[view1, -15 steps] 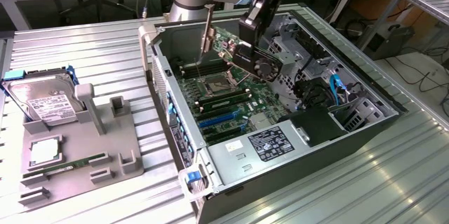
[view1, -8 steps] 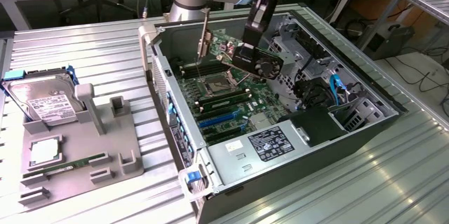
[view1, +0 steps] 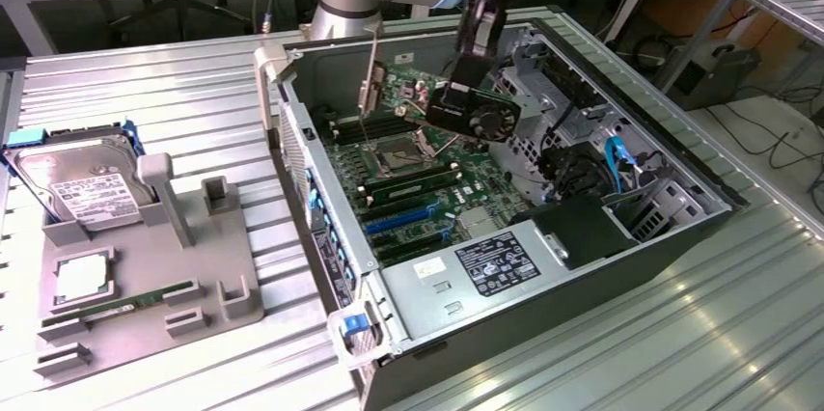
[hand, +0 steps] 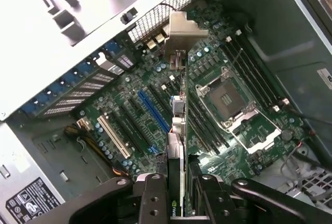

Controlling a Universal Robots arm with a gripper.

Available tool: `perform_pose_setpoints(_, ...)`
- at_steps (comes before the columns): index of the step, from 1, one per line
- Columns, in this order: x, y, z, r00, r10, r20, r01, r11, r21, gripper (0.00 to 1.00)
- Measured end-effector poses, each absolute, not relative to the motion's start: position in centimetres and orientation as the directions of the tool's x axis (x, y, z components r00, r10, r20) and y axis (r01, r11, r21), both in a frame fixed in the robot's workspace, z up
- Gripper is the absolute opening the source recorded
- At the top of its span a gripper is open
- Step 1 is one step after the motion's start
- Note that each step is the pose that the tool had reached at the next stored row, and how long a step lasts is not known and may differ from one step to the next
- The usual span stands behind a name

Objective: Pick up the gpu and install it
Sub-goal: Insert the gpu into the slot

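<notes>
Hand [view1: 458, 83] holds the gpu [view1: 485, 118] above the motherboard [view1: 415, 194] inside the open case [view1: 297, 155].

Gpu [view1: 477, 114] above motherboard [view1: 412, 194] inside case [view1: 299, 141]; hard drive [view1: 80, 184] on tray [view1: 142, 300], exterior view's left.

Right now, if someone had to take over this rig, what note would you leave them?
End effector: shut on the gpu, which is clamped between its fingers.
Gpu: held in the air inside the open computer case, above the motherboard and touching nothing below.
Done: pickup; the card is over the board.
Left: it is not seated in any slot; the blue slot is bare.
Elsewhere: the hard drive sits in the grey holder at the exterior view's left.
</notes>
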State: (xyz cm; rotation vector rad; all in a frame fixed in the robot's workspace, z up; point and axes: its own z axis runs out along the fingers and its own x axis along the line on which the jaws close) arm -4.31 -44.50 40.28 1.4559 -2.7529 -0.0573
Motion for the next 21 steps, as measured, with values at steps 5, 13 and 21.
perform_pose_setpoints(5,-4.31,-44.5,40.14,-0.436,-0.9,0.005,-0.899,0.436,0.046,0.26)
perform_pose_setpoints(13,-4.31,-44.5,39.91,-0.27,-0.963,0.002,-0.962,0.27,0.047,0.26)
perform_pose_setpoints(21,-4.31,-44.5,39.42,-0.107,-0.994,-0.003,-0.993,0.107,0.048,0.26)
